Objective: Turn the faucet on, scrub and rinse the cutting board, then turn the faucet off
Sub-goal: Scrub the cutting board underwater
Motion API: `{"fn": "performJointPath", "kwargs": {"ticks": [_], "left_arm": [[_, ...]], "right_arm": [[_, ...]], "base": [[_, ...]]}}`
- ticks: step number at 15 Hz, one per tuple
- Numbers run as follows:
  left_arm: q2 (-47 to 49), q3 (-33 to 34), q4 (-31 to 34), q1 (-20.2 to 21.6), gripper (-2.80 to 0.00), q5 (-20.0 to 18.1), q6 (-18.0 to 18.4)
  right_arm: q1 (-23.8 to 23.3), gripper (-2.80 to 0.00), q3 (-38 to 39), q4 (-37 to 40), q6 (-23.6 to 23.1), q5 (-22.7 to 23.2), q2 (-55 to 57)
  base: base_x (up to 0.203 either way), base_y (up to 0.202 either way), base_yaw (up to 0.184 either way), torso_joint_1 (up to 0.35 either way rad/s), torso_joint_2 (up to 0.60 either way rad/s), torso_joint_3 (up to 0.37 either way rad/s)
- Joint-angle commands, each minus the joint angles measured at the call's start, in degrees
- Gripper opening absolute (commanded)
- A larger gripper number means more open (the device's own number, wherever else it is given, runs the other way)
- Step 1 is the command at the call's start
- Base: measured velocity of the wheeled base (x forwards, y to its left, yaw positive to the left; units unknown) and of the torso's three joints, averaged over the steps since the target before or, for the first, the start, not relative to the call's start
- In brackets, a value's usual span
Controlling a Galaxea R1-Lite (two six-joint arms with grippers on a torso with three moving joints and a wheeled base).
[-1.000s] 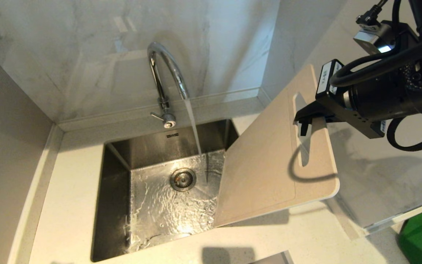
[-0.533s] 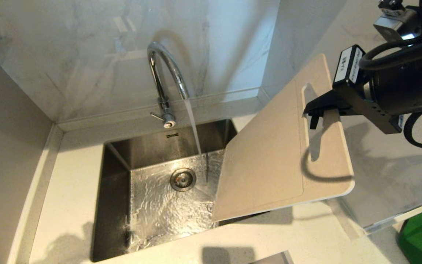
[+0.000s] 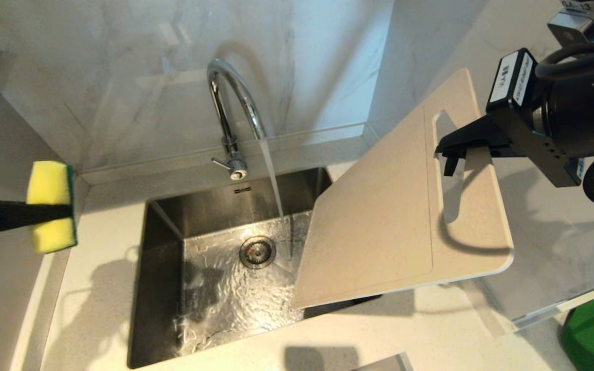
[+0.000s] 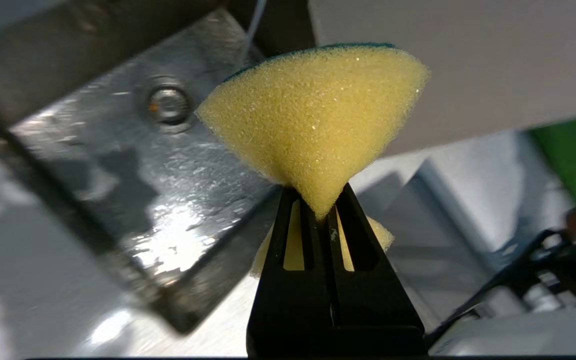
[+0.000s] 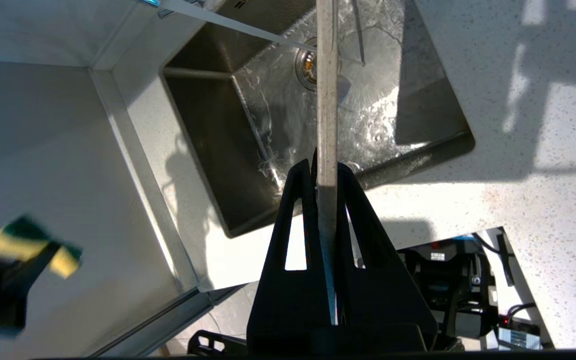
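The right gripper [image 3: 451, 154] fingers are clamped on the cutting board [image 3: 379, 221] at its slot handle, holding it tilted over the right side of the sink [image 3: 163, 268]. The faucet [image 3: 232, 111] runs water into the basin. At far left, the left gripper [image 3: 67, 211] fingers pinch a yellow sponge [image 3: 49, 214] above the table [image 3: 96, 309].

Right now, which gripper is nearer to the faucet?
Left, though not by much. The left gripper, shut on the sponge, is over the counter at the faucet's left. The right gripper clamps the cutting board farther off on its right.
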Motion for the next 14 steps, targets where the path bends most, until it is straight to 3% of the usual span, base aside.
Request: {"fn": "performJointPath", "kwargs": {"ticks": [1, 3, 5, 9, 14], "left_arm": [[12.3, -3.9, -5.4, -5.8, -2.80, -0.2, -9.3], [17.2, -5.8, -11.3, -11.8, -2.80, 0.3, -14.4], [21.9, -8.3, -14.0, -17.2, -2.80, 3.7, -18.1], [31.5, -13.7, -25.6, -24.1, -2.80, 10.5, -22.2], [41.4, -27.5, -28.2, -31.8, -2.80, 17.7, -26.3]], "right_arm": [[0.0, -2.80, -0.1, 0.2, 1.1, 0.0, -0.2], [0.0, -2.80, -0.1, 0.1, 4.7, 0.1, -0.3], [0.1, -2.80, -0.1, 0.1, 5.4, 0.1, -0.3], [0.1, -2.80, -0.8, -0.6, 5.7, 1.5, -0.3], [0.1, -2.80, -1.4, -0.9, 6.7, 3.3, -0.5]], "base": [[0.000, 0.000, 0.000, 0.000, 0.00, 0.000], [0.000, 0.000, 0.000, 0.000, 0.00, 0.000], [0.000, 0.000, 0.000, 0.000, 0.00, 0.000], [0.000, 0.000, 0.000, 0.000, 0.00, 0.000], [0.000, 0.000, 0.000, 0.000, 0.00, 0.000]]}}
